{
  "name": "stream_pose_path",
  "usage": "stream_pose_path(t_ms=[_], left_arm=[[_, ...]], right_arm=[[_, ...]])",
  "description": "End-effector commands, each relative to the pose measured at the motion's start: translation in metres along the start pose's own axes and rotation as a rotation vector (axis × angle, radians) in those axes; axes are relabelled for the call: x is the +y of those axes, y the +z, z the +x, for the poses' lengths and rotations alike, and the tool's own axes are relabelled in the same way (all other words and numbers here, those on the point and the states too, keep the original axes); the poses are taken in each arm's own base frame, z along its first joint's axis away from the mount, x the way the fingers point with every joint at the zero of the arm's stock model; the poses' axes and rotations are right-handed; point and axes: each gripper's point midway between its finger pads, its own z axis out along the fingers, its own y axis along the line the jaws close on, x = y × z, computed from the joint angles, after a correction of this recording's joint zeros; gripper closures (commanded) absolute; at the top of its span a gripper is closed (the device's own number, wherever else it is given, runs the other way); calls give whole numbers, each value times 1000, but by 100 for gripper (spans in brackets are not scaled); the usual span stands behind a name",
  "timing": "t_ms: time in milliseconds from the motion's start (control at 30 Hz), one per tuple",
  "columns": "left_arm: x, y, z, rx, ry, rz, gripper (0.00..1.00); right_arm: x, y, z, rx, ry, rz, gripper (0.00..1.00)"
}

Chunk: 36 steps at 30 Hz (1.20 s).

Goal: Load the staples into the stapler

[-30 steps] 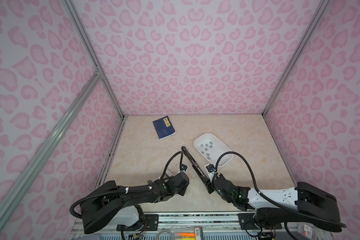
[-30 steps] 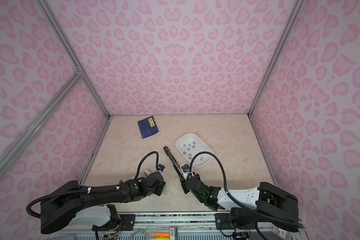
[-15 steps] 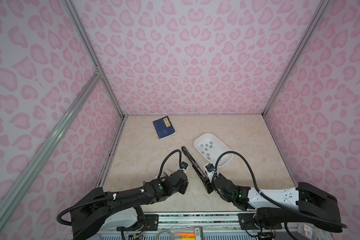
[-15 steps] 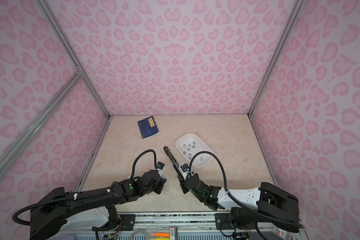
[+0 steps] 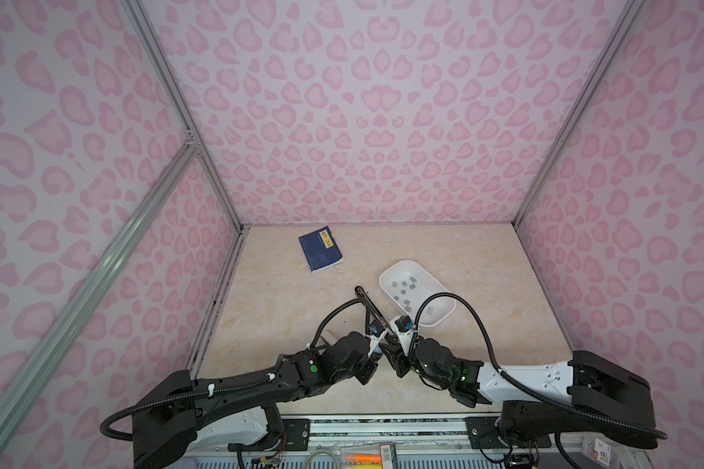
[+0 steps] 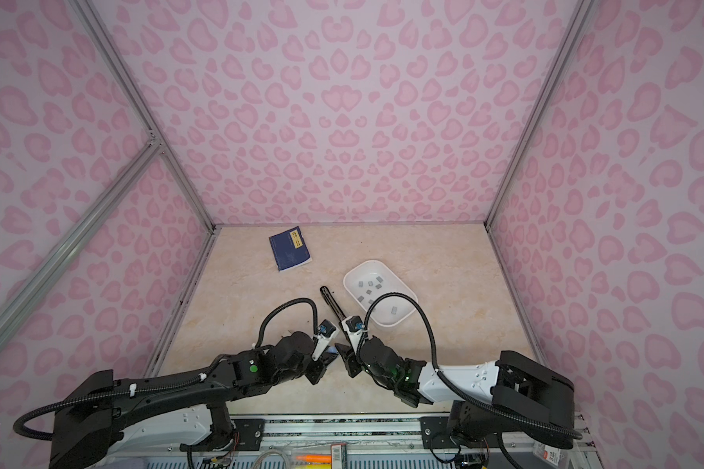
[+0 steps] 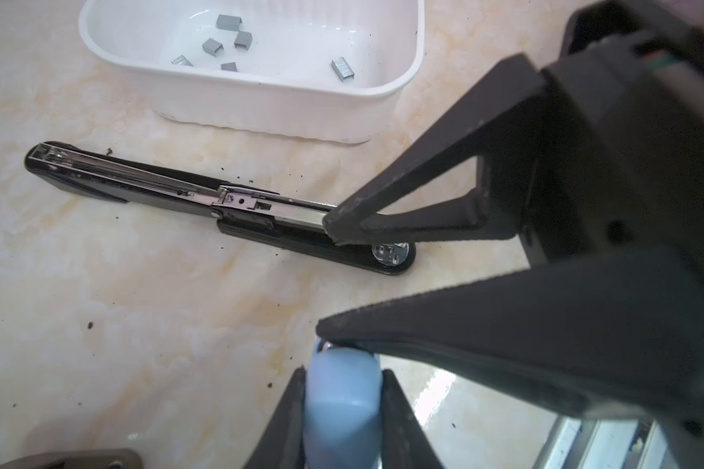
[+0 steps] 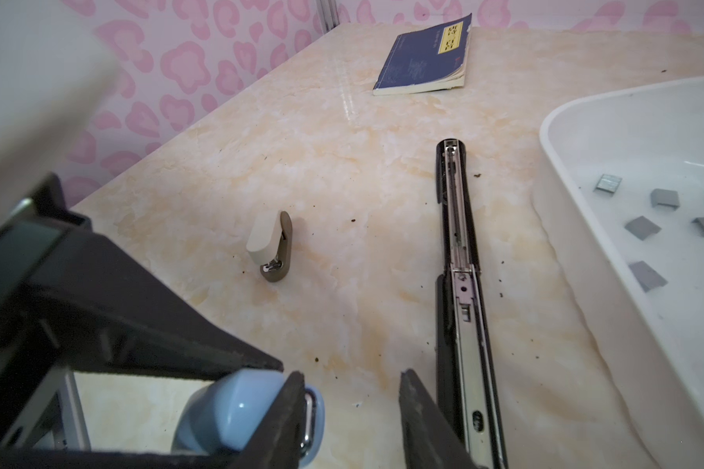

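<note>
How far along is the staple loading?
Looks unfinished: long black stapler lies opened flat. In hand: left pincer grips a small light-blue stapler, right pincer open beside it. Left: grey metal staple blocks lie in the white plastic tray, none picked up.

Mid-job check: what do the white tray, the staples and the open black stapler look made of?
The tray: likely moulded plastic, glossy white, soft highlights on its rounded rim. The staples: grey metal, dull sheen, folded strips. The black stapler: glossy black shell, plastic or painted metal, unclear; its rail is bright polished metal with mirror glints.
</note>
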Motion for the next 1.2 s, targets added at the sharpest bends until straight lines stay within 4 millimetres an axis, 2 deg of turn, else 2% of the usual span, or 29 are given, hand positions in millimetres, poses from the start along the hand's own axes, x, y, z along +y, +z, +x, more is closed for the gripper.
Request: stream_pose_path(t_ms=[0, 567, 800, 900, 933, 967, 1000, 1167], left_arm=[[-2, -5, -18, -67, 16, 3, 97], [-1, -39, -51, -226, -17, 20, 97], [7, -50, -58, -287, -35, -8, 97], [9, -51, -57, -284, -25, -20, 97], [9, -51, -56, -278, -16, -25, 97], [10, -50, -55, -273, -9, -29, 97], [10, -50, -54, -271, 1, -29, 97], [9, -52, -55, -298, 110, -32, 96]], right_arm=[[3, 0, -2, -15, 28, -21, 60], [-1, 6, 12, 1, 50, -7, 65], [2, 0, 6, -30, 44, -41, 65], [-5, -9, 3, -58, 17, -15, 64], [-7, -13, -1, -72, 6, -14, 68], [-10, -17, -3, -83, -7, -16, 77], [-11, -22, -6, -93, -20, -14, 83], [0, -41, -25, -150, -129, -84, 89]])
